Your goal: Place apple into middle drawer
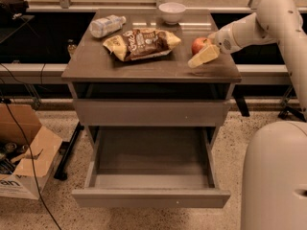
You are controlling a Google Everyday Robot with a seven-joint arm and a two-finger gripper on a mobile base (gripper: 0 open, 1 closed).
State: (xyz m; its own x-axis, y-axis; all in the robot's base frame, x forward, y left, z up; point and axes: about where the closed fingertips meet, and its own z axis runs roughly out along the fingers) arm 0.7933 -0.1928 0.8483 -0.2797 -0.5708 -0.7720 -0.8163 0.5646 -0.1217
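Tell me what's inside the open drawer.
The middle drawer shows only bare grey floor; its rear is hidden beneath the cabinet. The apple sits above, beside the hand.

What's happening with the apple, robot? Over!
Gripper at the apple on the cabinet top. Apple not in drawer yet. Drawer open below. Bag beside, not blocking.
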